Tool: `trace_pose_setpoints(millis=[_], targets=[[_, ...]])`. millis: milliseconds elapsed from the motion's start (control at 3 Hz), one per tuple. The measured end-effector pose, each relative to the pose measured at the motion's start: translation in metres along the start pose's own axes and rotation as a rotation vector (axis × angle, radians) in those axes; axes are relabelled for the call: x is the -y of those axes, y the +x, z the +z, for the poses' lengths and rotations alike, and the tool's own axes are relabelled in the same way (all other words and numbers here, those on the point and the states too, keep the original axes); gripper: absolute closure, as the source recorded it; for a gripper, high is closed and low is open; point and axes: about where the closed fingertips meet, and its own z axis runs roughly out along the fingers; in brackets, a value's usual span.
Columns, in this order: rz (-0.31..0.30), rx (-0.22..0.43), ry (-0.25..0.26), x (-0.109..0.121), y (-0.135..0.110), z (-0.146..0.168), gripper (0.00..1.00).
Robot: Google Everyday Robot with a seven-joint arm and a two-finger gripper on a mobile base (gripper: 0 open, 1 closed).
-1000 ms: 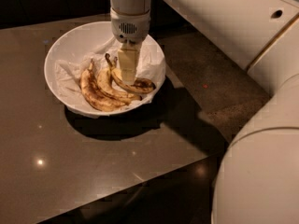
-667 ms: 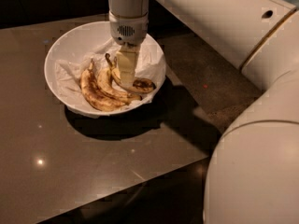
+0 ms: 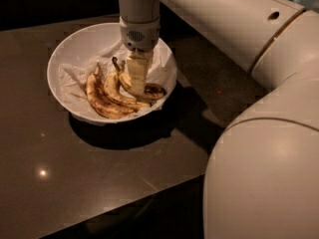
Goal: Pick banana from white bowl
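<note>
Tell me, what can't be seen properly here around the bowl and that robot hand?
- The gripper, camera view: down on the banana, covering its middle; whether it has hold cannot be told.
- The white bowl: part of the far rim is hidden behind the wrist.
- The table: right side hidden by the robot arm, left cut off by the picture's edge.

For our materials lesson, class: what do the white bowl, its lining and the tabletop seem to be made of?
The white bowl looks like glazed ceramic or plastic: smooth, even rim. The lining looks like cloth or paper towel: crumpled folds. The tabletop looks like polished stone or laminate, dark brown: it mirrors lamp spots. The end effector hangs inside the bowl, over the banana.
</note>
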Motion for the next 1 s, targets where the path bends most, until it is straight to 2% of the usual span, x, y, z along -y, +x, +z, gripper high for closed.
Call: trace_pose_setpoints(millis=[333,1000], targets=[[0.033,-0.017,-0.003,0.003,0.002,0.005,0.39],[0.053,-0.041,-0.019,0.007,0.000,0.015,0.43]])
